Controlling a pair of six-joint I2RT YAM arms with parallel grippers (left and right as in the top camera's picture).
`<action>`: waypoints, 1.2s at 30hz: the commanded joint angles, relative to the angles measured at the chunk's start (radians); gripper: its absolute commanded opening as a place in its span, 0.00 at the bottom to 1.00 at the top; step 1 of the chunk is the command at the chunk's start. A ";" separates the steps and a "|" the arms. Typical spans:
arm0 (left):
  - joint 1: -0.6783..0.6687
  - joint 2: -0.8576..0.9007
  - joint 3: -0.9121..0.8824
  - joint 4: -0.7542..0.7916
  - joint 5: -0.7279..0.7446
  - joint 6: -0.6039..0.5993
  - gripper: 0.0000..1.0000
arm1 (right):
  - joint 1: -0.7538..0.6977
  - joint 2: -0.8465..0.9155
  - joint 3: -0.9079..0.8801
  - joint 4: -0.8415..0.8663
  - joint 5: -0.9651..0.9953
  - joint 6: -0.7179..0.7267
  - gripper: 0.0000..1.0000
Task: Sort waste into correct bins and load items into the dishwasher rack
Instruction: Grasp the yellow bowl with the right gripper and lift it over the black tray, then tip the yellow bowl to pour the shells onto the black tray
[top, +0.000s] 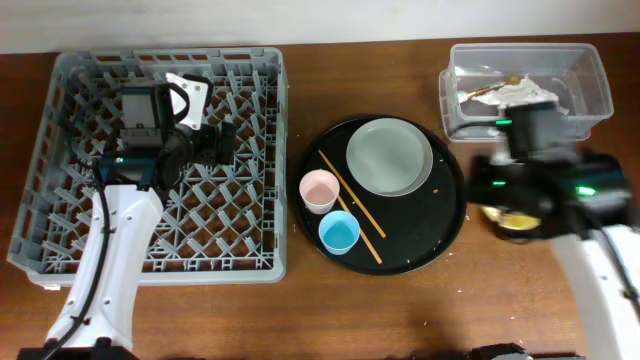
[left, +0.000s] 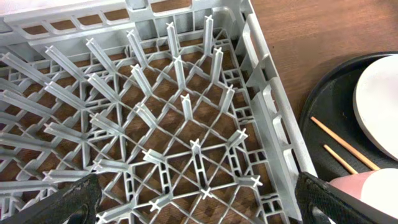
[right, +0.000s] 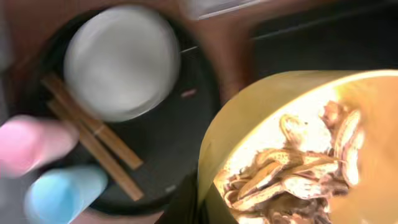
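While the left gripper (top: 232, 142) hangs over the rack (top: 283, 200) with fingers spread wide and nothing between them, the pink cup (top: 319, 190), blue cup (top: 339, 232), chopsticks (top: 350, 205) and plate (top: 389, 156) sit on the round black tray (top: 440, 240) just right of the rack wall, the chopsticks running far-left to near-right. Right of that tray, the right gripper (top: 520, 198) appears clamped on the yellow bowl (right: 249, 143), with scraps (right: 292, 171) inside, though the view is blurred. The clear tub (top: 592, 92) lies just beyond it on the far side, so emptying the bowl likely falls to the right arm.
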 joint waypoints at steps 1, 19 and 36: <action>0.003 0.002 0.016 0.018 0.011 -0.012 0.99 | -0.240 -0.003 -0.011 0.018 -0.154 -0.201 0.04; 0.003 0.002 0.016 0.032 0.007 -0.012 0.99 | -0.842 0.558 -0.064 0.315 -1.244 -0.746 0.04; 0.003 0.002 0.016 0.018 0.007 -0.012 0.99 | -0.962 0.631 -0.067 0.281 -1.622 -0.444 0.05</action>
